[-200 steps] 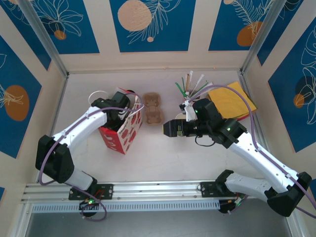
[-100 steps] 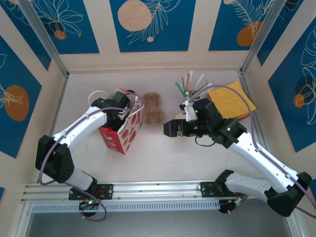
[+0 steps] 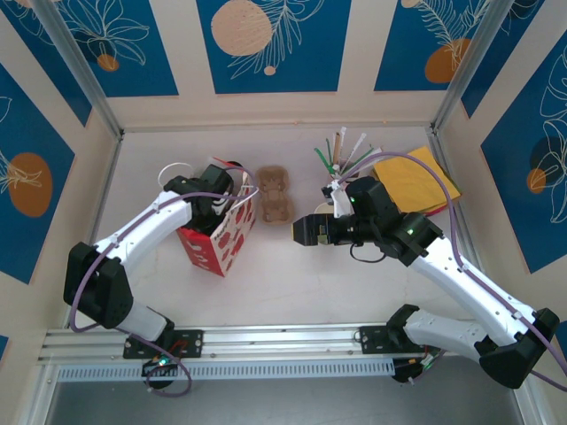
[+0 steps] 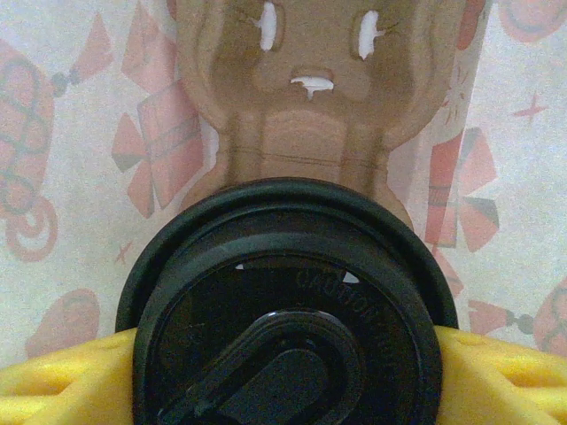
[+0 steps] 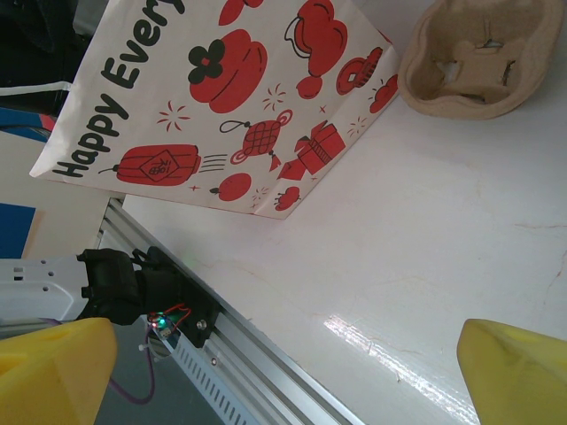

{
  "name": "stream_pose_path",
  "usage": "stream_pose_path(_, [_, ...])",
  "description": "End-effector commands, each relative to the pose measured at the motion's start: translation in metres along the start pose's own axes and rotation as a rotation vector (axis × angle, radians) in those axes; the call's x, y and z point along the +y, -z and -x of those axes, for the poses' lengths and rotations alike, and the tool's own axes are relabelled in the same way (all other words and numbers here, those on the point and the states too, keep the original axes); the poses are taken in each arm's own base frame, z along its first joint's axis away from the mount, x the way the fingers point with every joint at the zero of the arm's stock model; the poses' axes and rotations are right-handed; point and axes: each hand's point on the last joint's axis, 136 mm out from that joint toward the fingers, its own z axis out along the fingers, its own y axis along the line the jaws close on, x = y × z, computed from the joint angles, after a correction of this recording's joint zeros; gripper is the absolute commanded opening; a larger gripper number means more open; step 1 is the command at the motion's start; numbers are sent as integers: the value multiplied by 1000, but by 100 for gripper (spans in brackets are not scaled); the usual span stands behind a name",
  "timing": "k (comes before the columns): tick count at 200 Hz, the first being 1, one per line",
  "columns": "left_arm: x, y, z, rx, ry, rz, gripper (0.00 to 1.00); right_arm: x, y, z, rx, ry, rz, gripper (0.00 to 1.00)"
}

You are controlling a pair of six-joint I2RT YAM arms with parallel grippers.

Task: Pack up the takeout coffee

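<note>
The left hand [image 3: 220, 197] reaches into the gift bag [image 3: 213, 248], yellow fingers [image 4: 62, 381] pinching the takeout coffee [image 4: 288, 274] from both sides, its top facing the wrist. A cardboard carrier [image 4: 310, 106] lies just beyond it, inside the bag. The right hand [image 3: 306, 232] hangs spread over the table [image 3: 292, 283], farther right.

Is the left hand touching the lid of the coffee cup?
Touching. The left wrist view shows both yellow fingers pressed against the black lid from either side.

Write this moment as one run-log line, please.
left tool: part open around takeout coffee, inside gift bag | right tool: open, empty, above table | cup carrier: on table beside gift bag
</note>
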Motion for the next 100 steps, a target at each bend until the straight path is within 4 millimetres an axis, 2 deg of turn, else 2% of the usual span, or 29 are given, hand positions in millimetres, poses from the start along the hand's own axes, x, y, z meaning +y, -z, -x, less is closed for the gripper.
stream_pose_path(1, [3,-61,-38,198,11,19,73,1,3,-2,-1,-10,8,99])
stream_pose_path(100, [4,-55,-39,190,16,22,75,0,2,-2,-1,-11,8,99])
